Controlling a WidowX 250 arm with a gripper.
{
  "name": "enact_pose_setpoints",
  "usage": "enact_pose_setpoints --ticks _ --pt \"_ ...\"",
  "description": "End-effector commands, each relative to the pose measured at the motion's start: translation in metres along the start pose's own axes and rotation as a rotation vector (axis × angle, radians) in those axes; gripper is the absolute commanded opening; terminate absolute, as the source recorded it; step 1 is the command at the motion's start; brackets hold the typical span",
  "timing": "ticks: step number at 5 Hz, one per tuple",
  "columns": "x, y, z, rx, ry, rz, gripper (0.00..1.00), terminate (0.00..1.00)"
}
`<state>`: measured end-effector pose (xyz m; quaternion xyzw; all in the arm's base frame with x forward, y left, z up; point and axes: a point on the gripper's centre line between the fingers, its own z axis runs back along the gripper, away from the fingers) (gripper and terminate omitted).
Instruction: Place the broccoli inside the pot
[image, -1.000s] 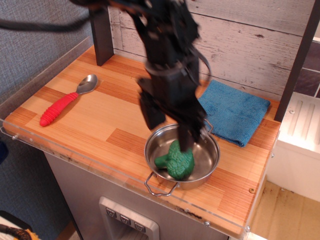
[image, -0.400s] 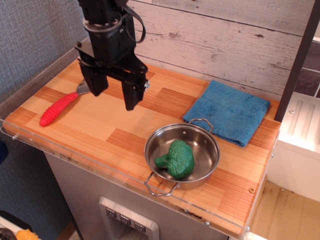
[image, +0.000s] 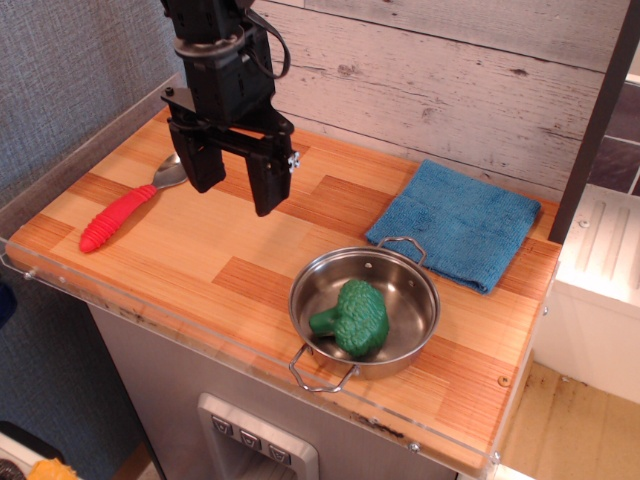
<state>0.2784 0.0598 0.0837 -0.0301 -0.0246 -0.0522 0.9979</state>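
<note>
Shifted left of the pot, gripper (image: 238, 183) fingers (image: 270, 186) apart; broccoli (image: 352, 319) in pot (image: 415, 270).

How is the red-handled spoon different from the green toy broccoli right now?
The red-handled metal spoon is long and slim, lying bare on the wooden counter; the bumpy green toy broccoli is rounded, lying inside the shiny steel pot. The open end effector holds neither.
</note>
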Motion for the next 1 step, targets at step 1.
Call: enact_pose_setpoints --ticks 1 --pt "-0.0022 0.002 0.014 0.009 -0.03 0.003 1.0 1.0"
